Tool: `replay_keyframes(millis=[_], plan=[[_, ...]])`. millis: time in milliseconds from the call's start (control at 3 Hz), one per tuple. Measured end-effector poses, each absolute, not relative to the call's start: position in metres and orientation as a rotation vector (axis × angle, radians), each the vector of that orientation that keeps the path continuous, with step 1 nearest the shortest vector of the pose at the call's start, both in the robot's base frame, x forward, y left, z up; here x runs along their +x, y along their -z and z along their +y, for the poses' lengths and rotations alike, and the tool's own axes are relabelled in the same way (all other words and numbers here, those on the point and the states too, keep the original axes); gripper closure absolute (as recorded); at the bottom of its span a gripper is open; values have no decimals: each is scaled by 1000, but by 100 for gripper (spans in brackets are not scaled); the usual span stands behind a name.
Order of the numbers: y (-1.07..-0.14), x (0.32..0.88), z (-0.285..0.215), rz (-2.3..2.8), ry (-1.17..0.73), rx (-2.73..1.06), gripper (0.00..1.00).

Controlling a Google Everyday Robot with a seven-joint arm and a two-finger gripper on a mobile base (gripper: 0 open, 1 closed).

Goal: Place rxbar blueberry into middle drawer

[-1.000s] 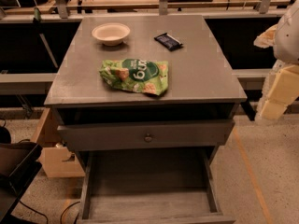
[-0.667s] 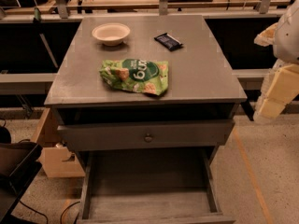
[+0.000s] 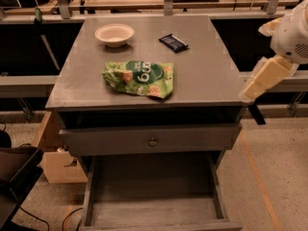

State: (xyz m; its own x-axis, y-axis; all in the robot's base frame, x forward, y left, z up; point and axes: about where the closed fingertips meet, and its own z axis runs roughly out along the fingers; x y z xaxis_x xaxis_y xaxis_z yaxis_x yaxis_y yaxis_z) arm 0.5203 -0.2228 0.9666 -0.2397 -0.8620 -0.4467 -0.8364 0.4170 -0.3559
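Observation:
The rxbar blueberry (image 3: 173, 42), a small dark bar, lies flat on the grey cabinet top (image 3: 207, 76) at the back, right of centre. The middle drawer (image 3: 153, 214) is pulled out at the bottom, its plank floor bare. My arm, with a white housing (image 3: 292, 32) and a cream gripper (image 3: 266, 78), reaches in from the right edge. The gripper (image 3: 255, 113) shows as the cream piece below the white housing, beside the cabinet's front right corner, well away from the bar.
A white bowl (image 3: 114, 34) stands at the back left of the top. A green chip bag (image 3: 139, 78) lies in the middle. A closed drawer front with a round knob (image 3: 153, 141) sits above the open drawer. A cardboard box (image 3: 60, 165) is on the floor to the left.
The cream gripper of my arm has swung up and to the left, closer to the cabinet's front right corner. The objects on the top have not moved.

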Motion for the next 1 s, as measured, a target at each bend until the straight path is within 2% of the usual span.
replay_keyframes(millis=[1000], plan=[[-961,686,-203,1658,-173,-971,0]])
